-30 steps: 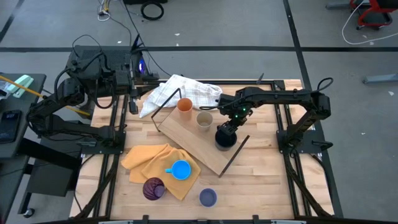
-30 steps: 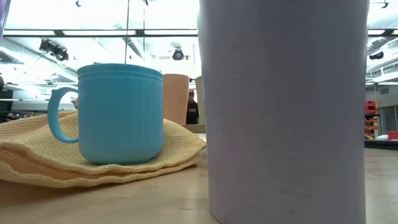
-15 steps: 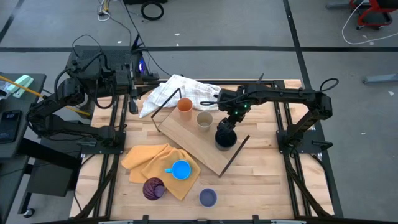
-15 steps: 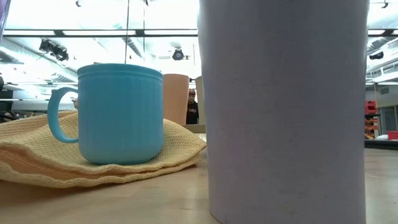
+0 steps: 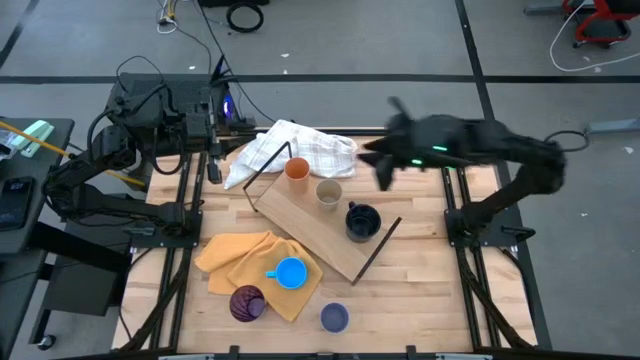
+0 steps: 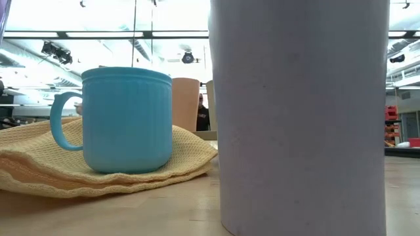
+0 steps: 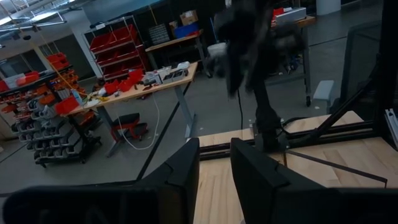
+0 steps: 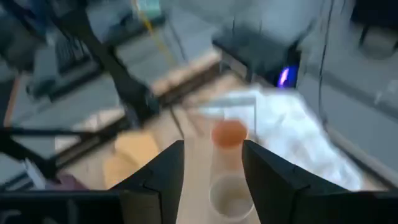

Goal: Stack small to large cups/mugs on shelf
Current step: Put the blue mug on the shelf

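Three cups stand in a row on the light-wood shelf, which sits at the table's centre on its thin black wire frame: an orange cup at the far left end, a tan cup beside it, and a dark navy mug to the right, near the shelf's right edge. The right gripper hangs in the air beyond the shelf's far right side, blurred, apart from the navy mug; its two dark fingers stand open with nothing between them, the orange and tan cups visible past them. The left gripper waits at the table's far left edge beside a white checked cloth, its fingers a narrow gap apart and empty. On the near side, a bright blue mug with a handle rests on a yellow-orange cloth, a dark purple cup sits at the cloth's near edge, and a pale lavender-blue cup stands on bare wood to their right.
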